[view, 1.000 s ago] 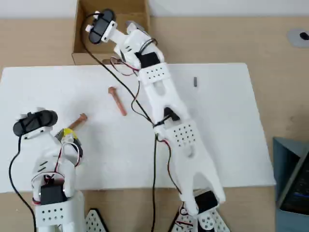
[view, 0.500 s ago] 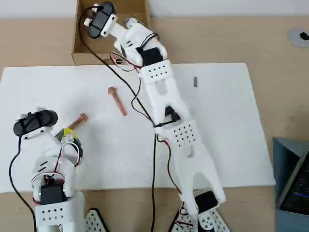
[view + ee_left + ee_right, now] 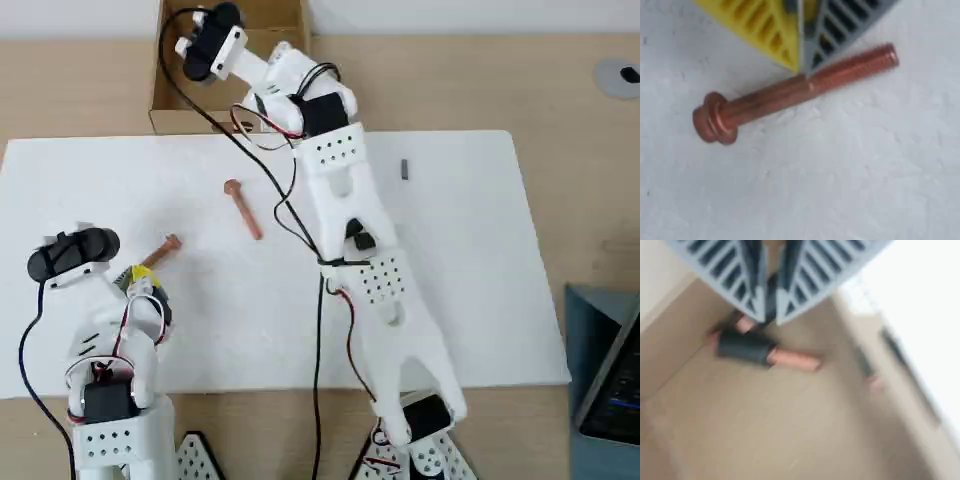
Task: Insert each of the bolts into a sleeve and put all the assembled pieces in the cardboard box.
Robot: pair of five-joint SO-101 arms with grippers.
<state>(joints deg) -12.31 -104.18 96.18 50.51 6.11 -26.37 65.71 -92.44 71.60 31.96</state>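
A copper bolt (image 3: 790,92) lies on the white mat (image 3: 450,300). My left gripper (image 3: 800,67) is shut, and its yellow and grey tips rest on the bolt's shaft. From above, this bolt (image 3: 165,247) lies just beyond the left gripper (image 3: 143,272). A second bolt (image 3: 243,208) lies loose mid-mat, and a dark sleeve (image 3: 405,169) sits at the far right. My right arm (image 3: 300,90) leans over the cardboard box (image 3: 157,95). There the right gripper (image 3: 771,315) is slightly open and empty, above a dark sleeved piece and an assembled bolt and sleeve (image 3: 760,352) on the box floor (image 3: 790,430).
Black cables (image 3: 290,215) trail from the right arm across the mat near the second bolt. Bare wooden table (image 3: 560,90) surrounds the mat. A dark device (image 3: 605,380) sits at the right edge.
The right arm's wrist has shifted slightly toward the box's right side. The left arm and the bolts on the mat have not moved.
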